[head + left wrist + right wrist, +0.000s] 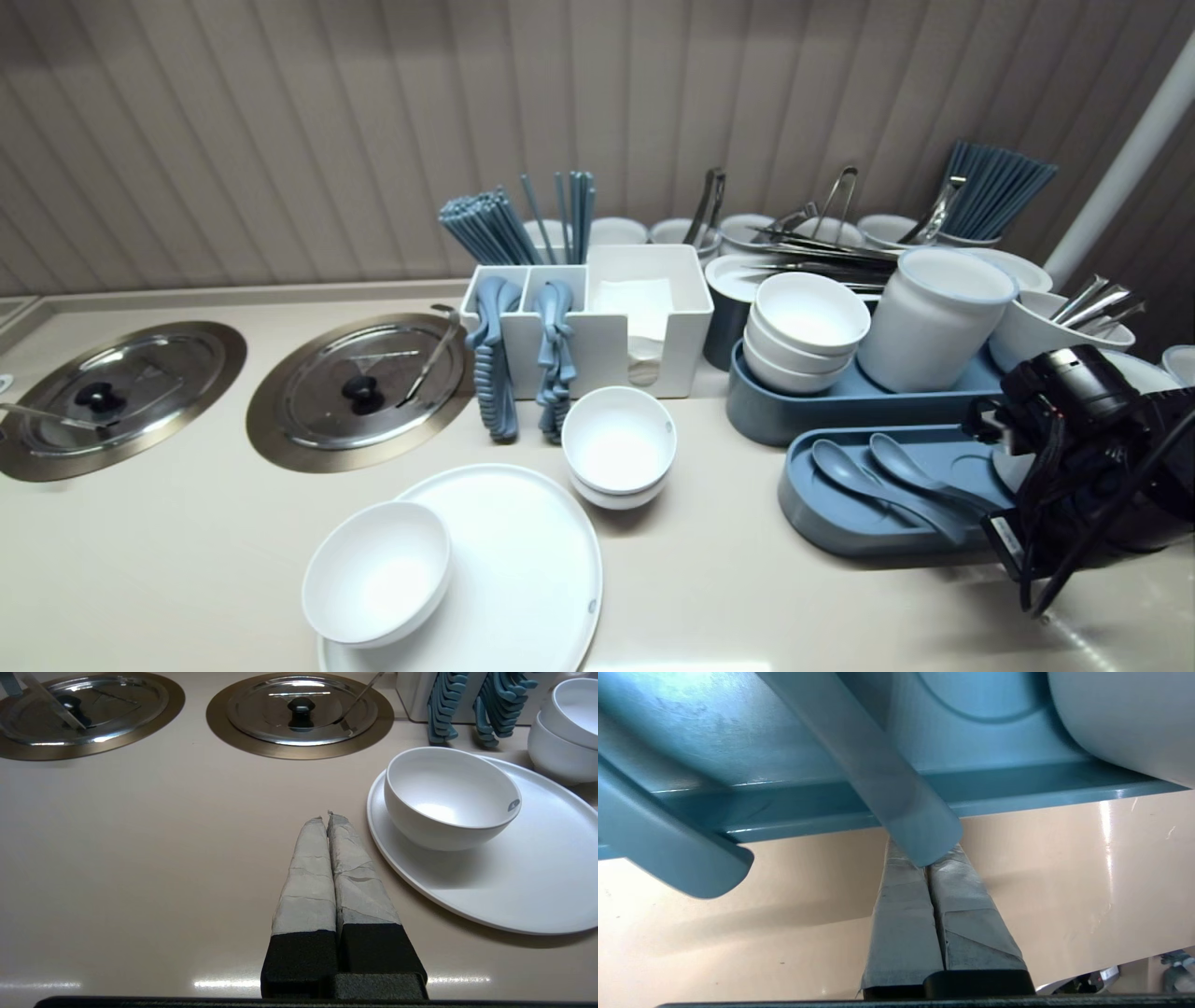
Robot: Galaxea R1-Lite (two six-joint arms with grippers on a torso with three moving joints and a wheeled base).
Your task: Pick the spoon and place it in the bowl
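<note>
1. R gripper [928,870] – fingers pressed tight together, low at the front rim of the blue tray [1041,791], right side of the counter [1064,882].
2. Blue spoon [878,765] lies in that tray, handle end poking over the rim, right at the fingertips – can't tell if it's actually pinched.
3. 2nd spoon [668,858] just beside it.
4. L gripper [327,817] closed too, empty, over bare counter near the white plate [514,891] w/ a bowl [448,798] on it.
</note>
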